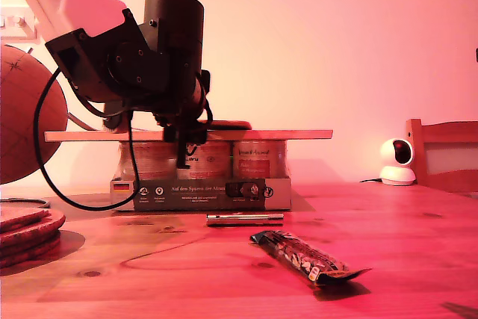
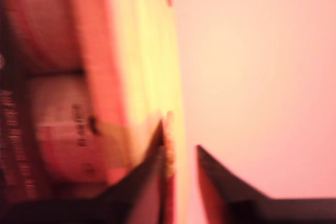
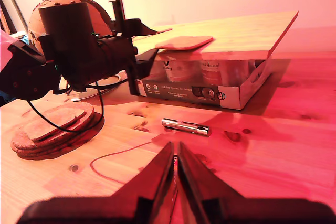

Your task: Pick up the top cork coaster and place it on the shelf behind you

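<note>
Exterior view: knotty wooden tabletop [image 1: 418, 244], pink wall [image 1: 336, 42].

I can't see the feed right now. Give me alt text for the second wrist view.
The cork coaster lies flat on the light wood shelf, with my first end effector at the shelf's edge beside it, open. The shelf rests on cans in a cardboard tray; a stack of cork discs and a metal tube lie on the table.

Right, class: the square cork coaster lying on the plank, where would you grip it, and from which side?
Pinch the cork coaster by its front edge, which seems to overhang the shelf, coming in level from that side; it lies flat and thin, so top-down jaws find nothing.
</note>
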Controlling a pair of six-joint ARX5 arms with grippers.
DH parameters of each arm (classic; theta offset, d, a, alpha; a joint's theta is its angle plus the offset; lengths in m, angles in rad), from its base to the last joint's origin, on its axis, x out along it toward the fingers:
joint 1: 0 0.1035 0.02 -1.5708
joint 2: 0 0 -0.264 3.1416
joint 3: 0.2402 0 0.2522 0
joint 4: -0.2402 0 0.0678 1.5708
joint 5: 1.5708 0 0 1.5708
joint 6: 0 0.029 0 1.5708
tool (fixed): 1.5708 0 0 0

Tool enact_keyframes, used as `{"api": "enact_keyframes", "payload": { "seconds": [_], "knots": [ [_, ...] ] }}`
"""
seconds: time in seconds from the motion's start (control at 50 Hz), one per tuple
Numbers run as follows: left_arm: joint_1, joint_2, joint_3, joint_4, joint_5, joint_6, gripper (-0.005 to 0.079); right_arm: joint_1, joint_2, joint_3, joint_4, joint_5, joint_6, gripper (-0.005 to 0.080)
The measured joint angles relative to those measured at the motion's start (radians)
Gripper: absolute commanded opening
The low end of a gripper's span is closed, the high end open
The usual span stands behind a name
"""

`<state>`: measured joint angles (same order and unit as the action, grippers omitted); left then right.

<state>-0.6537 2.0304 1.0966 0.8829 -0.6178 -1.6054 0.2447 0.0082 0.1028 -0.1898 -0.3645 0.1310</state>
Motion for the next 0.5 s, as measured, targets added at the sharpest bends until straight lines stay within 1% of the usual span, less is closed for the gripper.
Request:
{"api": "enact_keyframes", "payload": {
  "seconds": [0.08, 0.14, 0.16, 0.32, 0.42, 0.5],
  "knots": [
    [0.0, 0.0, 0.0, -0.003, 0.041, 0.007, 0.0327, 0.0, 0.0, 0.0, 0.0, 0.0, 0.0, -0.0012],
    [0.0, 0.0, 0.0, -0.007, 0.053, 0.021, 0.0327, 0.0, 0.0, 0.0, 0.001, 0.0, 0.0, -0.0012],
    [0.0, 0.0, 0.0, -0.008, 0.057, 0.054, 0.0327, 0.0, 0.0, 0.0, 0.001, 0.0, 0.0, -0.0012],
    [0.0, 0.0, 0.0, -0.024, 0.079, 0.132, 0.0327, 0.0, 0.0, 0.0, 0.002, 0.0, 0.0, -0.0012],
    [0.002, -0.001, 0.002, -0.036, 0.109, 0.155, 0.0329, 0.0, 0.0, 0.0, 0.002, 0.0, 0.0, -0.0012],
    [0.006, -0.004, 0.009, -0.055, 0.123, 0.165, 0.0366, 0.0, 0.0, 0.0, 0.003, 0.0, 0.0, -0.0012]
  ]
}}
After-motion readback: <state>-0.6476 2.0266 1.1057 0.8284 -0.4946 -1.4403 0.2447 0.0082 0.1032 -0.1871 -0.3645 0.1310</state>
